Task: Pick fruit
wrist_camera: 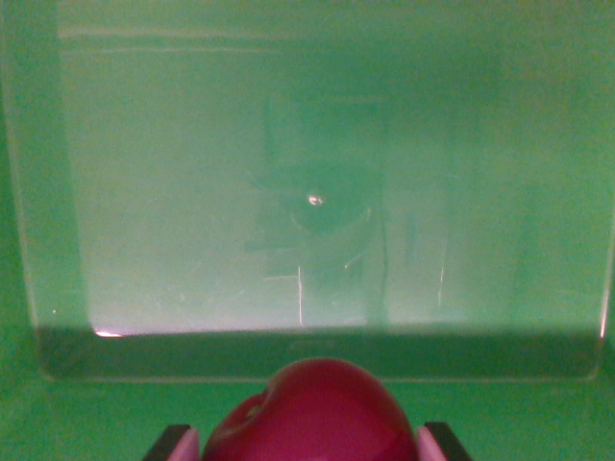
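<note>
Gripping red apple (312, 413), stem dimple leftward

No text, label, brand, number or sign can be read anywhere in the wrist view. Only faint scratches and a blurred reflection are seen on the clear container (317, 192), and none of these marks forms a letter or a figure
</note>
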`<move>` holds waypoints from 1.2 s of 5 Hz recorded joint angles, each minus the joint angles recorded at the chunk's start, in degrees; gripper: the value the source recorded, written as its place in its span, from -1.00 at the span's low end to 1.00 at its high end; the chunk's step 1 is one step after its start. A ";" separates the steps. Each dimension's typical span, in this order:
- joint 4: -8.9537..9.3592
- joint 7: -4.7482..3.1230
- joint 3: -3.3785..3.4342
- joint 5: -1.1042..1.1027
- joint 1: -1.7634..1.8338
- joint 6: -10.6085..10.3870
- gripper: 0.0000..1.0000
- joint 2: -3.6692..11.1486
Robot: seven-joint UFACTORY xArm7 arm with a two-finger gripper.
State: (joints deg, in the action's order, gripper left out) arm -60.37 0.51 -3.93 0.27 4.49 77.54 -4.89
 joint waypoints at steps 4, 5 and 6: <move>-2.66 0.17 0.01 -0.17 0.02 4.65 1.00 -1.99; -3.85 0.24 0.01 -0.24 0.03 6.73 1.00 -2.88; -3.85 0.24 0.01 -0.24 0.03 6.73 1.00 -2.88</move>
State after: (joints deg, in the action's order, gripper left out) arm -64.22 0.75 -3.92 0.03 4.53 84.27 -7.78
